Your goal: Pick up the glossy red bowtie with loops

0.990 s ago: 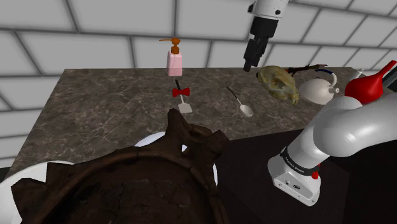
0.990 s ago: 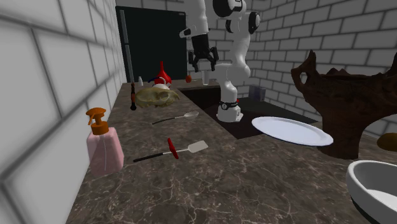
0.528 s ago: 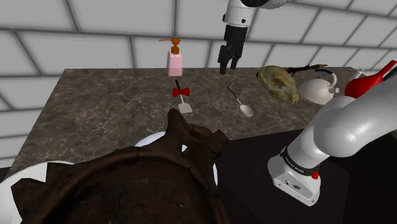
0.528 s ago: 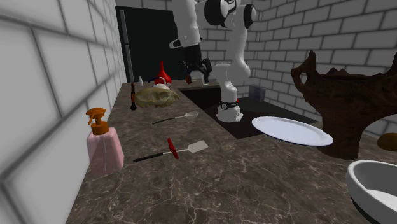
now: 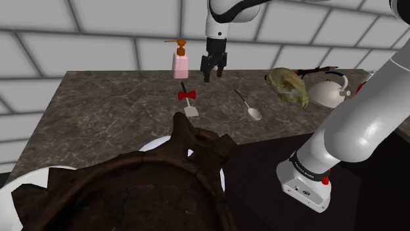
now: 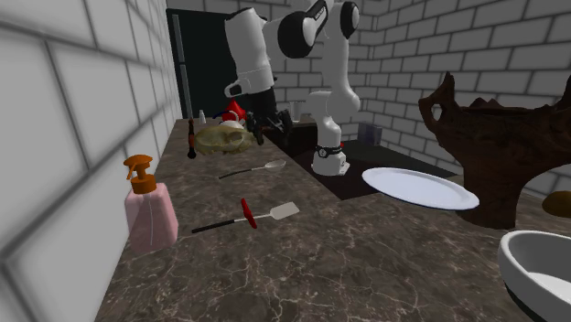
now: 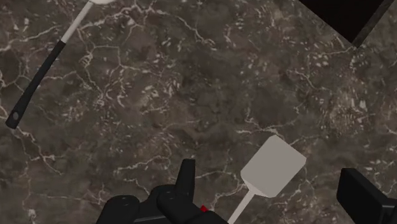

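The jaws stand wide apart and hold nothing. The gripper (image 5: 213, 72) hangs above a dark stone counter (image 5: 112, 111). The red bowtie (image 5: 187, 95) lies on the handle of a spatula (image 5: 191, 110), down and left of the gripper in the shoulder view. A pink soap bottle (image 5: 180, 64) stands near; a spoon (image 5: 250, 109) lies further right.

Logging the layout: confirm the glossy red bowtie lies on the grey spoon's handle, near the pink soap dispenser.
Wrong: the shoulder view shows the glossy red bowtie on the handle of the grey-bladed spatula, not the grey spoon, near the pink soap dispenser.
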